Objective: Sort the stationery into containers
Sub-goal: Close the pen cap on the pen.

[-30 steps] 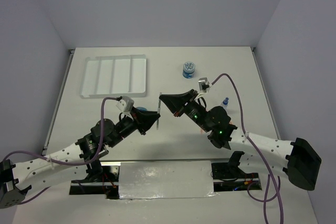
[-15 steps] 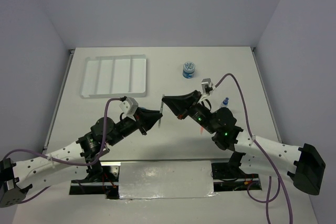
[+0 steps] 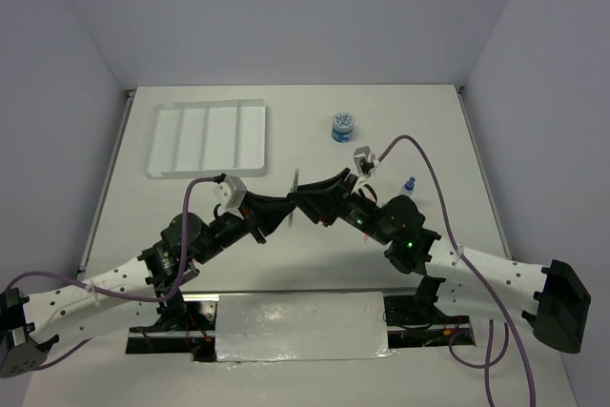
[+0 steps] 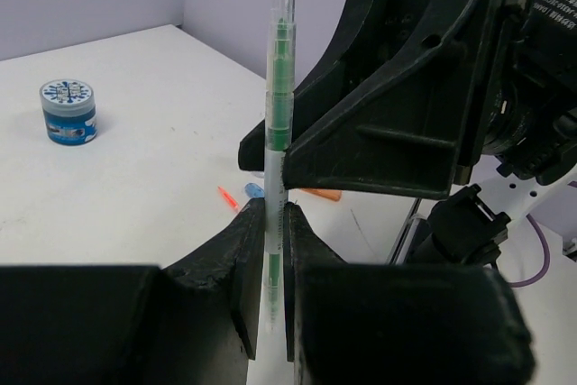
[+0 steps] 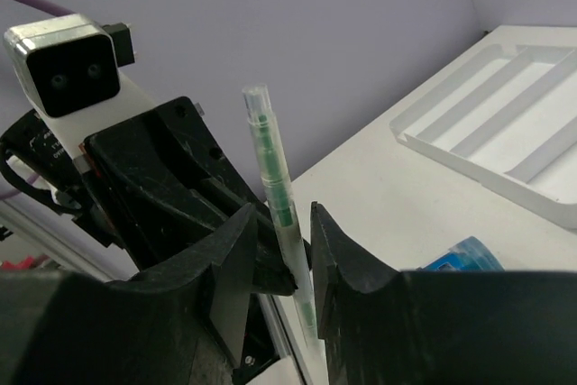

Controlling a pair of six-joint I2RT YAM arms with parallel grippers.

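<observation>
Left gripper [image 4: 273, 223] pinches pen [image 4: 278, 114] tight, upright above worktop middle. Right gripper [image 5: 285, 223] jaws loose around pen. Close right on pen, no bump.

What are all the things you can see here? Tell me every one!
pen: one, clear with green inside, upright between both hands
tray: one, white, four long slots, far left of table
tubs: two, blue, one far middle, one partly hidden near right hand
small piece: one, blue, right side
orange bits: at least two, on table behind pen
table: one, white
left hand: black, shut on pen
right hand: black, open around pen
</observation>
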